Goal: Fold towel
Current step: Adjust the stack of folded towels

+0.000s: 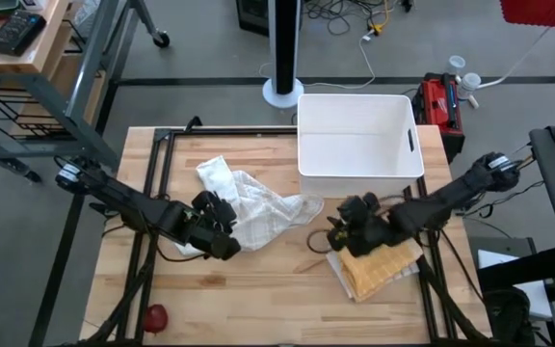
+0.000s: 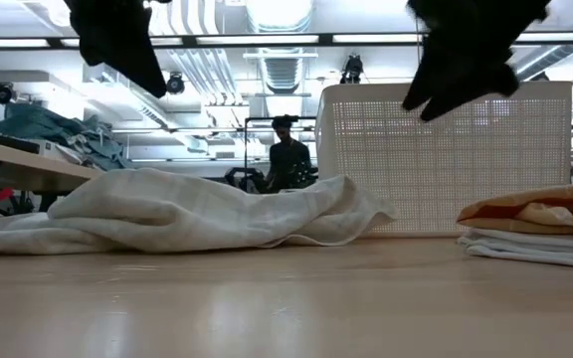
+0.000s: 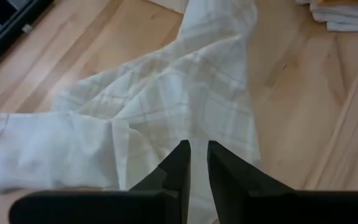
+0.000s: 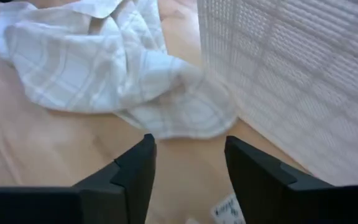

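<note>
A white checked towel (image 1: 253,207) lies crumpled on the wooden table's middle, one end (image 4: 191,112) reaching toward the white basket. My left gripper (image 3: 199,152) hangs above the towel's near-left part (image 3: 166,99), its fingers only a narrow gap apart, with nothing between them. My right gripper (image 4: 188,149) hovers open above bare wood near the towel's right end, close to the basket's near wall. In the low view both grippers (image 2: 117,40) (image 2: 466,60) are well above the towel (image 2: 197,209).
A white perforated basket (image 1: 302,135) stands at the far right. A stack of folded towels, orange on white (image 1: 379,265), lies under the right arm at the near right. A small red object (image 1: 154,316) sits at the near left edge. Bare wood lies along the near side.
</note>
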`<state>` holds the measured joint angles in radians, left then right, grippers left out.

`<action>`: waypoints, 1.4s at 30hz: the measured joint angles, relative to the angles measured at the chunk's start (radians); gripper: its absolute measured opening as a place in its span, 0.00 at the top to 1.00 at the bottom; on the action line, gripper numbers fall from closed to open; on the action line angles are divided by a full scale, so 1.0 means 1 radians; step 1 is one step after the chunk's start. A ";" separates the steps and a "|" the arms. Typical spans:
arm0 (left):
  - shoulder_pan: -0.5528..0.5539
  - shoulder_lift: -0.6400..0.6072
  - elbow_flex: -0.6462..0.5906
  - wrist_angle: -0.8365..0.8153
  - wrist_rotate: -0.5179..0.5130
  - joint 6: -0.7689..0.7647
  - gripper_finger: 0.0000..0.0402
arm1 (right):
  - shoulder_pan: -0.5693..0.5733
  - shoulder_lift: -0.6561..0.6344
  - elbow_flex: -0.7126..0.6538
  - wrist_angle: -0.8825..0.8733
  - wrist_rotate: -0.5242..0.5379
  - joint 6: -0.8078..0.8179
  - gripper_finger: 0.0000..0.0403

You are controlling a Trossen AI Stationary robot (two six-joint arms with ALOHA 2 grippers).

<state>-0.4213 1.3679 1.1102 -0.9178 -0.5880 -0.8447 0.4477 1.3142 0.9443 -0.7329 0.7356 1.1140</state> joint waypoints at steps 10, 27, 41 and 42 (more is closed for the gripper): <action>0.003 -0.002 -0.036 -0.095 -0.005 -0.159 0.90 | -0.174 0.075 0.000 0.088 -0.221 -0.199 0.50; 0.005 0.021 -0.037 0.196 -0.138 0.131 0.83 | -0.167 0.094 0.011 0.127 -0.211 -0.199 0.50; 0.069 0.196 -0.059 1.009 0.094 0.732 0.89 | 0.212 -0.103 0.144 -0.376 -0.315 -0.002 0.51; 0.084 0.229 -0.054 1.022 0.110 0.730 0.90 | 0.254 -0.114 0.149 -0.397 -0.315 0.052 0.51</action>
<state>-0.3370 1.5972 1.0559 0.1044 -0.4784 -0.1149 0.7015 1.2003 1.0937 -1.1297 0.4207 1.1660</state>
